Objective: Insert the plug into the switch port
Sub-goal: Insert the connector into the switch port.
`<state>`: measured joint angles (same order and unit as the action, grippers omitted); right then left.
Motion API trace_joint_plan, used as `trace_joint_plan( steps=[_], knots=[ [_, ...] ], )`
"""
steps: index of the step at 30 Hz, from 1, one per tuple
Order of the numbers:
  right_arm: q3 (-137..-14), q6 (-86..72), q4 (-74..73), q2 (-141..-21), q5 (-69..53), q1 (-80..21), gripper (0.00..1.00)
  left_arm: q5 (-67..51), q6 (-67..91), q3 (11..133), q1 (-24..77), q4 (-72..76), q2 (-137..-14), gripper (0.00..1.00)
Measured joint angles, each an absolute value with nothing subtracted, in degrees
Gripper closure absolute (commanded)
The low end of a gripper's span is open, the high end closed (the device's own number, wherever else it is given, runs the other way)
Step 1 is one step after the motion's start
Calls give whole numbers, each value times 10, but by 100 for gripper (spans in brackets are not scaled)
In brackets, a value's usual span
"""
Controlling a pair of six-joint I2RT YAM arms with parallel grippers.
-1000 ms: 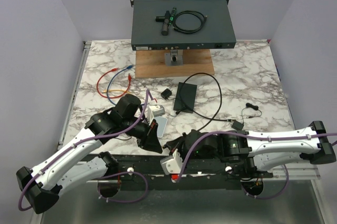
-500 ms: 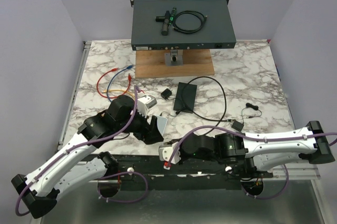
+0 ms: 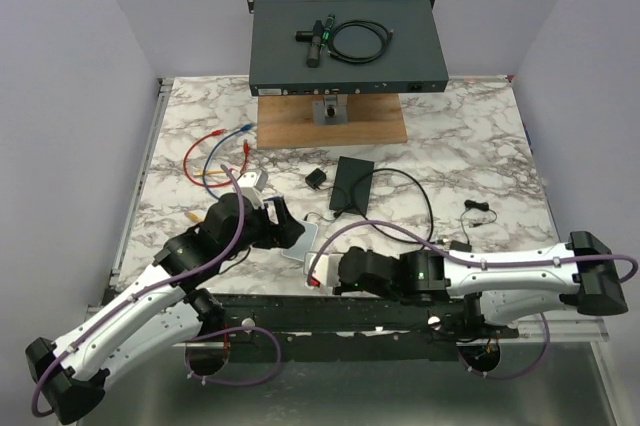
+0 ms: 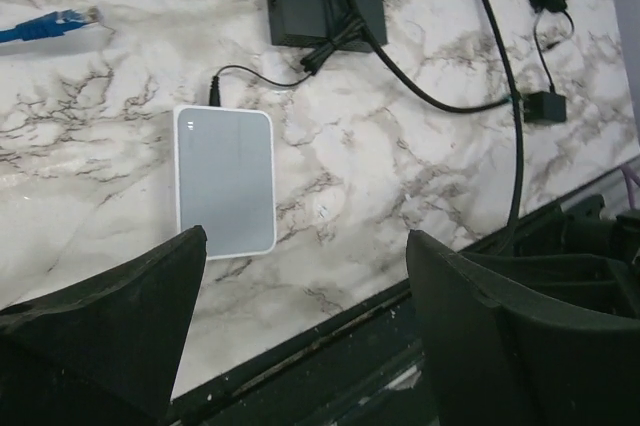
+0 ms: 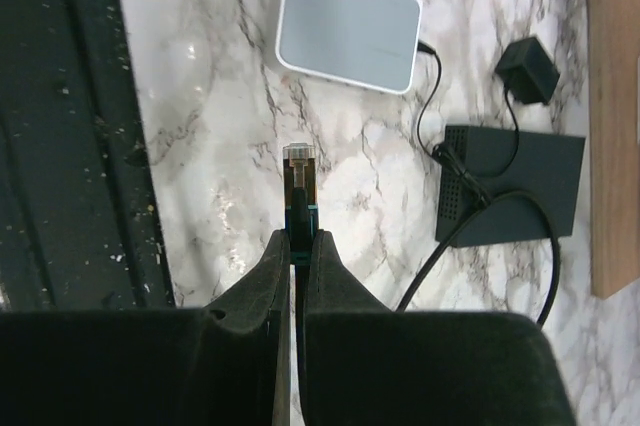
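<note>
- Grip: the right gripper (image 5: 297, 236) is clamped tight on the dark boot of the plug (image 5: 299, 168). The clear tip sticks out ahead so that the contacts can lead into a socket.
- The plug hangs well above the marble table (image 5: 230, 146). It is near the white switch (image 5: 348, 24) but apart from it, with its tip aimed at one long side.
- No port shows on the white switch from any view.
- The left gripper (image 4: 305, 241) stands with its jaws wide apart, holding nothing, and hovers over the near end of the switch. It is probably there to brace the box against the push.
- A thin black lead (image 4: 260, 76) enters a short side of the switch. The ports likely sit on that side, so the plug may need to swing round.
- Further out are a black power brick (image 5: 510, 186), the plug's thick cable (image 4: 500, 41), a small adapter (image 5: 530, 71), a wooden board (image 5: 615, 116) and a blue cable (image 4: 45, 26).
- Nothing lies between the plug and the switch, and the thin lead looks the likeliest snag.
</note>
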<state>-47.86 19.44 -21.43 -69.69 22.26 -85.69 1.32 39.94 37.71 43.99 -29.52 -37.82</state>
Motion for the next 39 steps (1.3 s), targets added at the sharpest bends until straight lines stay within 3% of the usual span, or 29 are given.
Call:
trace_joint_plan(
  steps=[8, 15, 25, 39],
  knots=[
    [-473, 153, -194, -773, 207, -778, 99, 91, 452, 302, 440, -241, -391, 23],
    [-456, 139, -139, -822, 183, -768, 99, 102, 472, 242, 407, -183, -394, 34],
    [-439, 135, -65, -874, 167, -757, 99, 8, 479, 162, 300, -78, -435, 46],
    [-424, 116, 36, -913, 138, -727, 99, -88, 480, 124, 284, 12, -484, 54]
  ],
)
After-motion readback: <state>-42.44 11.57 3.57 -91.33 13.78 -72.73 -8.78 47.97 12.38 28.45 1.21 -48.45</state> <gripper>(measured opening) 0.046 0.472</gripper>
